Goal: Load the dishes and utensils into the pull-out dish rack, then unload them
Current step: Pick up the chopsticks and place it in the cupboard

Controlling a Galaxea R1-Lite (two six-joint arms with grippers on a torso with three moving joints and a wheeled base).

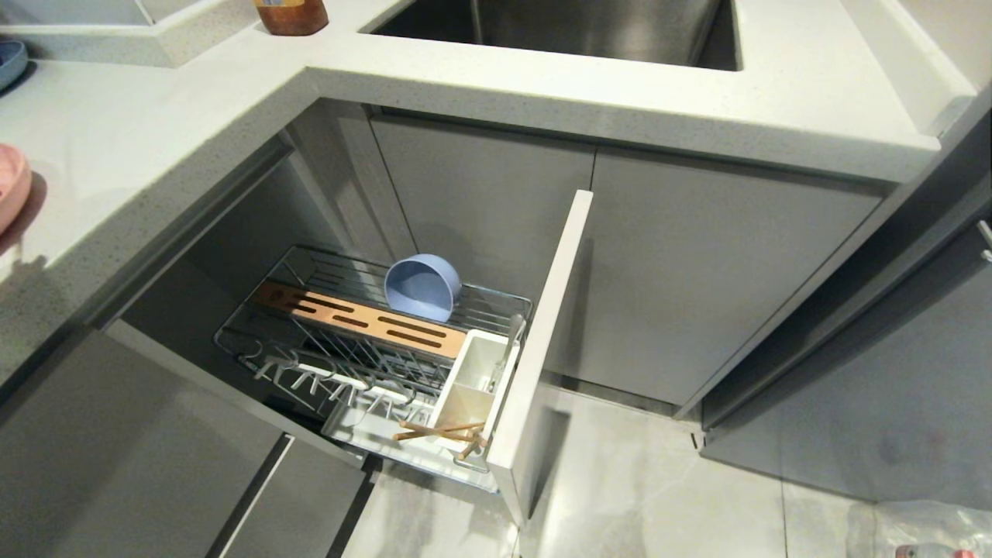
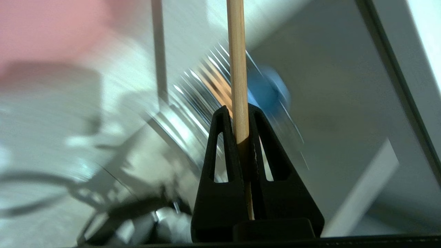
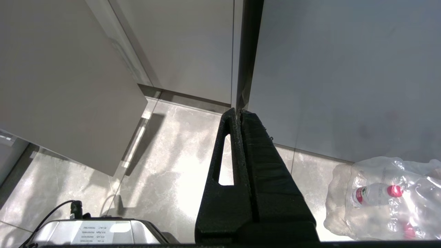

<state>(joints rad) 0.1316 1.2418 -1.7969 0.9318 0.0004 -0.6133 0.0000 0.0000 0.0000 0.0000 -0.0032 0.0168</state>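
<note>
My left gripper [image 2: 237, 112] is shut on a light-brown wooden chopstick [image 2: 237, 51] that sticks out straight past the fingertips; this gripper is outside the head view. Blurred behind it are the rack's wires [image 2: 193, 103], the blue bowl [image 2: 267, 91] and the pink plate [image 2: 44, 27]. In the head view the pull-out dish rack [image 1: 256, 341] stands open below the counter. The pale blue bowl [image 1: 422, 287] leans on edge behind the copper strip [image 1: 364, 314]. The grey spoon [image 1: 508, 349] stands in the white caddy [image 1: 473, 380], and chopsticks [image 1: 438, 432] lie across its near end. My right gripper [image 3: 239, 112] is shut and empty above the floor.
The pink plate [image 1: 12, 186] sits at the counter's left edge, and a blue dish [image 1: 9, 62] lies farther back. The rack's pale front panel [image 1: 542, 349] juts out over the floor. A steel sink [image 1: 581, 31] and a brown bottle [image 1: 291, 15] are behind. Shrink-wrapped bottles [image 3: 382, 196] lie on the floor.
</note>
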